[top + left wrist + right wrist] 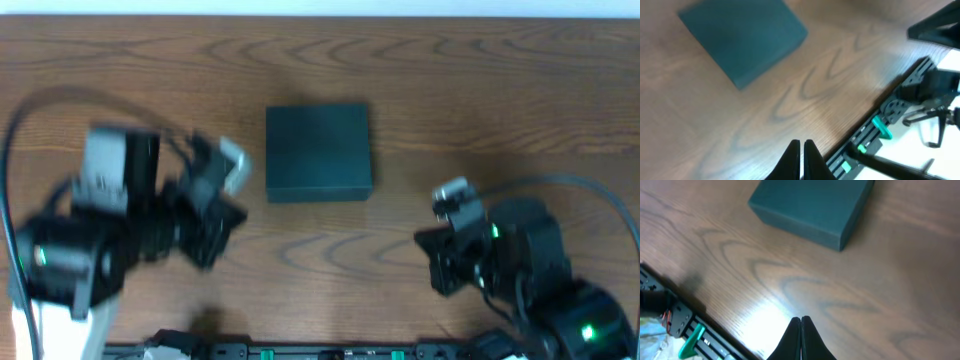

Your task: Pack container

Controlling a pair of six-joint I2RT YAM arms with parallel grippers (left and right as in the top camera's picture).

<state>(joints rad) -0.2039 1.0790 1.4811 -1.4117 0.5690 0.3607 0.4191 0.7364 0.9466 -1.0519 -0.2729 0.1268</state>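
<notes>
The container (318,152) is a dark charcoal-teal box lying flat near the middle of the wooden table, its lid down. It shows at the upper left in the left wrist view (742,35) and at the top in the right wrist view (812,207). My left gripper (232,215) hangs left of and nearer than the box, apart from it. Its fingertips (801,145) are shut with nothing between them. My right gripper (428,250) sits to the box's right and nearer, also apart from it. Its fingertips (800,320) are pressed together and hold nothing.
A black rail (320,352) with green clips runs along the table's near edge; it also shows in the left wrist view (880,125) and the right wrist view (675,320). Cables loop from both arms. Bare wood (330,250) lies between the grippers and the box.
</notes>
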